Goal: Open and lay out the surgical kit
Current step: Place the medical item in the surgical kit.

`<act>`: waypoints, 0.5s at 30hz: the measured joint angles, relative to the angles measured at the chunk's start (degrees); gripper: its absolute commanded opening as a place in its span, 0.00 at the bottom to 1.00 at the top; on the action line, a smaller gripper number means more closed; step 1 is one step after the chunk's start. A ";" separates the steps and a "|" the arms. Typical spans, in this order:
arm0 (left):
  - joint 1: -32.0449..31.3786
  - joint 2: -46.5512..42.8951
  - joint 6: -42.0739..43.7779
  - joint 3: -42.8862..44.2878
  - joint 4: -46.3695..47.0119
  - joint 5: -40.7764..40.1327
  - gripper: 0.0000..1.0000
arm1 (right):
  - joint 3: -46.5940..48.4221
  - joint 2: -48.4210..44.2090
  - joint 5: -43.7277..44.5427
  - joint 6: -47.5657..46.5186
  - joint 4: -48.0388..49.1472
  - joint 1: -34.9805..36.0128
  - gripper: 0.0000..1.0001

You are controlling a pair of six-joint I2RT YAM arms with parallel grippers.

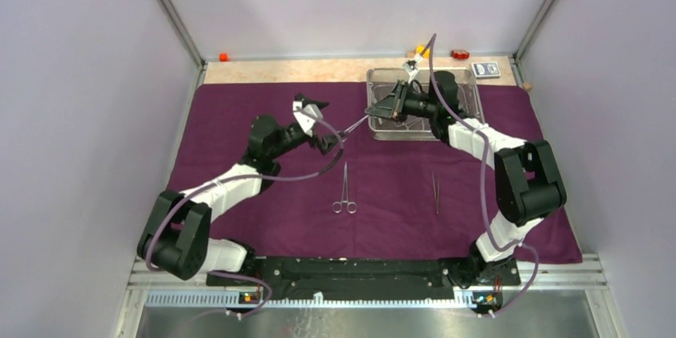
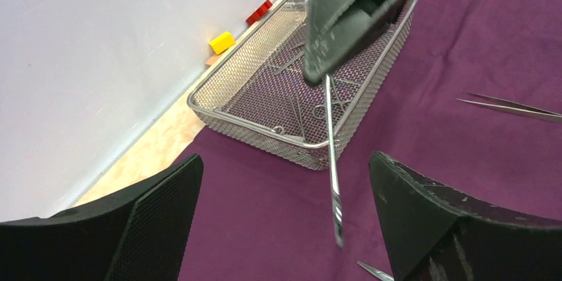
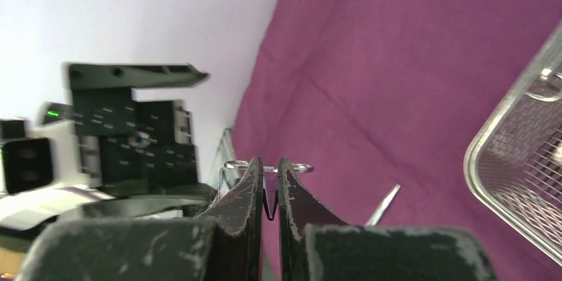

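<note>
The dark purple cloth (image 1: 239,115) lies spread flat over the table. The wire-mesh tray (image 1: 383,135) (image 2: 265,132) (image 3: 504,181) stands on its far right part. My right gripper (image 1: 375,111) (image 3: 268,162) is shut on a slim steel clamp (image 1: 355,123) (image 2: 331,162), held in the air just off the tray's left side. The clamp's free end reaches between the fingers of my left gripper (image 1: 323,124) (image 2: 285,158), which is wide open and not touching it. A second clamp (image 1: 344,190) and the tweezers (image 1: 436,193) (image 2: 510,105) lie on the cloth nearer the arm bases.
A bare wooden strip (image 1: 279,71) runs behind the cloth along the back wall. On it sit an orange block (image 1: 224,57), a yellow block (image 2: 222,42), a red block (image 1: 459,54) and a blue-white card packet (image 1: 486,69). Walls close in left and right.
</note>
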 measured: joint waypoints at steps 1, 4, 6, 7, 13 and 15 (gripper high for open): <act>-0.02 0.15 0.81 2.43 -3.65 0.07 0.98 | 0.11 -0.37 1.07 -1.86 -2.21 0.24 0.00; -0.46 1.33 2.60 10.05 -14.29 0.52 0.92 | 0.74 -0.94 3.93 -6.27 -8.09 1.40 0.00; -1.09 3.13 3.41 14.78 -20.37 0.66 0.87 | 1.81 -0.96 5.79 -8.87 -11.82 2.75 0.00; -1.55 4.42 3.61 17.51 -24.13 0.74 0.85 | 2.34 -0.96 6.49 -9.92 -13.46 3.45 0.00; -3.85 11.41 4.59 26.75 -39.50 0.94 0.76 | 3.48 -1.22 8.90 -13.22 -17.86 5.11 0.00; -4.46 12.35 4.76 26.88 -42.64 1.07 0.72 | 3.48 -1.46 9.75 -13.73 -18.84 5.09 0.00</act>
